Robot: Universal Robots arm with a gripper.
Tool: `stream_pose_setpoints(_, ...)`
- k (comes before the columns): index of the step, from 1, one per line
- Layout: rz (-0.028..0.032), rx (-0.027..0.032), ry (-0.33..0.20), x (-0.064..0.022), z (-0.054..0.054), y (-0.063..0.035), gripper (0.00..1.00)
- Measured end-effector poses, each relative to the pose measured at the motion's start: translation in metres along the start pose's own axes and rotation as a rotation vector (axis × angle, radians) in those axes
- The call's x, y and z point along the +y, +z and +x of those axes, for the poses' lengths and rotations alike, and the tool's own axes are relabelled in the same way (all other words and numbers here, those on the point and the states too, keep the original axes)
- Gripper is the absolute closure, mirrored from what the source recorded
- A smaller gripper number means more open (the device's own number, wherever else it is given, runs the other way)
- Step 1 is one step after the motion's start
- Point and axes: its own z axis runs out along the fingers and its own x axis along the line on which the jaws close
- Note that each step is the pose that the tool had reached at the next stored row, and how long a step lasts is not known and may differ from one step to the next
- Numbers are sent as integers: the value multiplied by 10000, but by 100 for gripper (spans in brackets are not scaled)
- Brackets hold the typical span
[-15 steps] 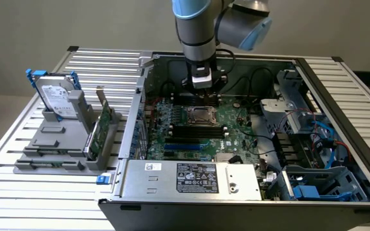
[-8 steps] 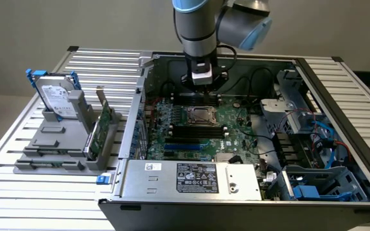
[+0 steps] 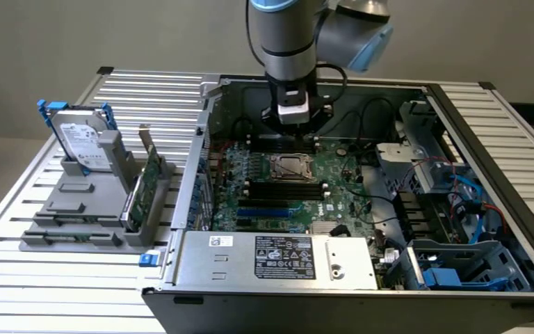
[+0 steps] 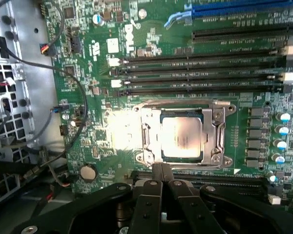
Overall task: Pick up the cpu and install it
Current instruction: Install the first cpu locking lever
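Note:
The cpu (image 4: 182, 138) lies flat in the metal-framed socket (image 4: 217, 134) on the green motherboard (image 4: 151, 29), its shiny top lit brightly. In the exterior view the cpu (image 3: 290, 167) sits in the middle of the board inside the open computer case. My gripper (image 4: 161, 169) hangs just beside the socket's edge, its black fingers pressed together with nothing between them. Seen from outside, the gripper (image 3: 288, 139) points straight down over the board, a little behind the socket.
Black memory slots (image 4: 200, 73) run beside the socket. A hard drive with a blue bracket (image 3: 81, 142) and a card (image 3: 147, 184) stand in a grey holder at the exterior view's left. The power supply (image 3: 277, 254), cables (image 4: 63, 73) and drive cage (image 3: 434, 174) crowd the case.

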Motion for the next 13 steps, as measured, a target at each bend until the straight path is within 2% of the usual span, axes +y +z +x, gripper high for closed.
stream_pose_setpoints(6, -1, -15, 3, 241, 14, -43, 89)
stream_pose_setpoints(13, -3, -43, 7, 416, 3, -79, 89)
